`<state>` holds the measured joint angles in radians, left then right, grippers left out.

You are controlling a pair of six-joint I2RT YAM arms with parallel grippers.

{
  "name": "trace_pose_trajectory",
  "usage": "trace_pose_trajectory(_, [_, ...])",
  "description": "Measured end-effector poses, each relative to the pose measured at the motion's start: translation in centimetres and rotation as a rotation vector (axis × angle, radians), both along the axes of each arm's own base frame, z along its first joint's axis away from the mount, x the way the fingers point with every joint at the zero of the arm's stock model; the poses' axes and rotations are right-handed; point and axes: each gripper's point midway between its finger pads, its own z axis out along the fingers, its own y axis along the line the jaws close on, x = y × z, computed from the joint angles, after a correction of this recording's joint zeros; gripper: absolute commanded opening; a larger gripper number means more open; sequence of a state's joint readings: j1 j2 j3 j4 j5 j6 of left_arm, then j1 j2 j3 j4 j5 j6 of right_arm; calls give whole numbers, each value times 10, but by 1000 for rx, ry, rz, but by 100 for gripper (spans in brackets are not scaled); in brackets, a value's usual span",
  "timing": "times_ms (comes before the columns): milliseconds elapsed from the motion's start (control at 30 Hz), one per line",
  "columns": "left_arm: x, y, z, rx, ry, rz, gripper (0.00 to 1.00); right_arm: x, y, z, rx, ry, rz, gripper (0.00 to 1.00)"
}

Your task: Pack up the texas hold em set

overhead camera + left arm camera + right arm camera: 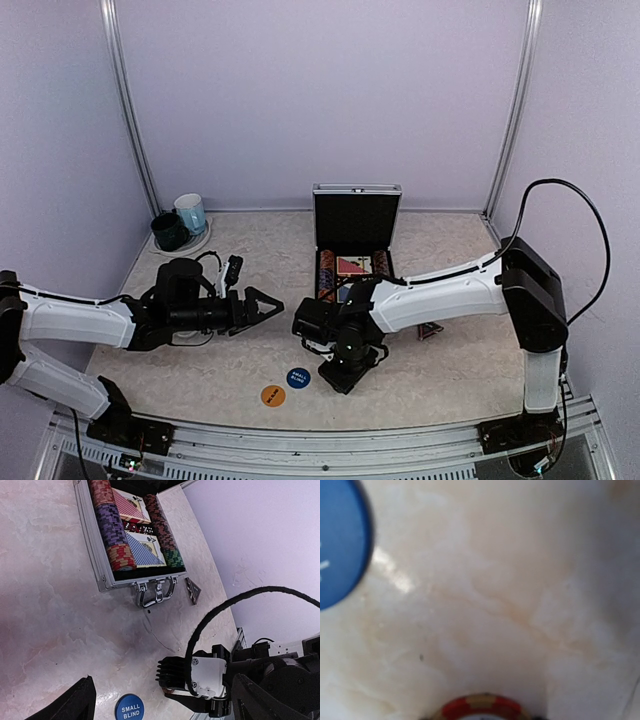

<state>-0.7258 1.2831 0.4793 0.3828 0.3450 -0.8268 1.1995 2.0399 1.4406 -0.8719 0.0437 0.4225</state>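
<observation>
- Shows a pale marbled desk [450, 375] between lilac walls, seen from above, with two white-and-black robot arms reaching in from the near edge.
- Sets the silver case [357, 205] at the far middle of the desk, open, lid upright, handle facing the arms.
- Packs the case with rows of poker chips [112, 530] down both sides and card decks [142, 550] between them.
- Leaves a dark triangular marker [192, 591] flat on the desk, just beside the case's front corner.
- Leaves a blue button [298, 378] reading "SMALL BLIND" and an orange button [273, 396] near the front edge, close together.
- Points the right pincer [345, 380] down at the desk just beside the blue button.
- Catches a red chip [482, 707] at the bottom edge of the right wrist view; cannot tell whether clamped.
- Holds the left pincer [268, 305] above the desk with fingers wide apart and nothing between them, aimed towards the right arm.
- Keeps a dark green mug [168, 232] and a light blue mug [190, 213] together in the far left corner.
</observation>
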Motion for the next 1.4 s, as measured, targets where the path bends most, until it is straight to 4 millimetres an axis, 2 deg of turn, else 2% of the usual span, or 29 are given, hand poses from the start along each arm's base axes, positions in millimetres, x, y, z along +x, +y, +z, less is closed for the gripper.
trace_pose_trajectory(167, [-2, -2, 0, 1, 0, -2, 93, 8, -2, 2, 10, -33, -24, 44])
trace_pose_trajectory(333, [-2, -2, 0, 1, 1, -1, 93, 24, -7, 10, 43, -69, -68, 45])
trace_pose_trajectory(700, [-3, -5, -2, -3, 12, -4, 93, 51, -7, 66, 243, -148, -156, 44])
trace_pose_trajectory(800, [-3, -5, -3, -4, 13, -5, 93, 68, -12, 82, 287, -175, -197, 45])
trace_pose_trajectory(967, [-3, -6, -3, -2, 14, -6, 93, 95, -17, 96, 318, -214, -239, 45])
trace_pose_trajectory(1133, [7, -23, 3, -26, 14, -41, 92, 108, -9, 111, 361, -255, -215, 44])
trace_pose_trajectory(1267, [17, -43, 13, -60, 5, -86, 90, 109, -5, 115, 375, -263, -187, 44])
trace_pose_trajectory(1400, [23, -59, 14, -88, 11, -124, 88, 107, -3, 115, 378, -260, -160, 44])
